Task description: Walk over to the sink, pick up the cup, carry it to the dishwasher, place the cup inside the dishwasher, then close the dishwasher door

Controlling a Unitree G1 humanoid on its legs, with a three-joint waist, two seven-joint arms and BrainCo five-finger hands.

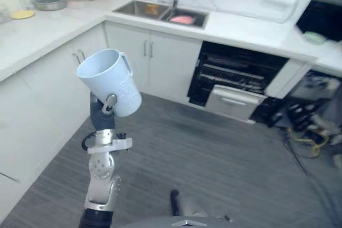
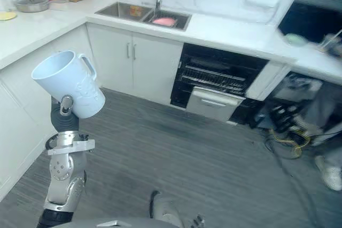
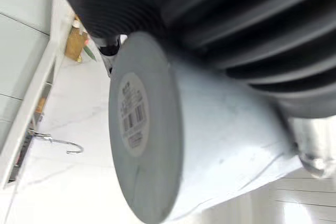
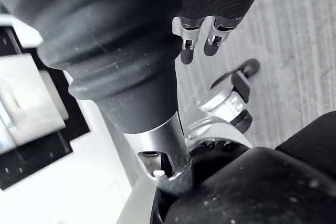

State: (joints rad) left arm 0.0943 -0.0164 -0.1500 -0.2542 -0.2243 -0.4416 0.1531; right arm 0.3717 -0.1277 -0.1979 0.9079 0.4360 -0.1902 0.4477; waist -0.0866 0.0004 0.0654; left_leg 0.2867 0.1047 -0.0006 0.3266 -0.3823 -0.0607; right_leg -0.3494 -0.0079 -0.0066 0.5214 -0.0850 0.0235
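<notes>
Not much to read here tbh; the only label I can spot is a round white sticker (image 3: pixel 132 109) on the flat bottom of the pale blue cup (image 3: pixel 226 135), roughly mid-base; it carries a black barcode (image 3: pixel 130 120) with a couple of lines of tiny print above it and another small block below; all of it is too small to make out, no letters or digits I'd vouch for; the cup's side has a faint raised mark (image 1: pixel 127 86), can't tell if it's lettering.

The pale blue handled cup (image 1: pixel 109 81) is held tilted in the left hand (image 1: pixel 99 114); the dishwasher (image 1: pixel 230 76) stands open.
</notes>
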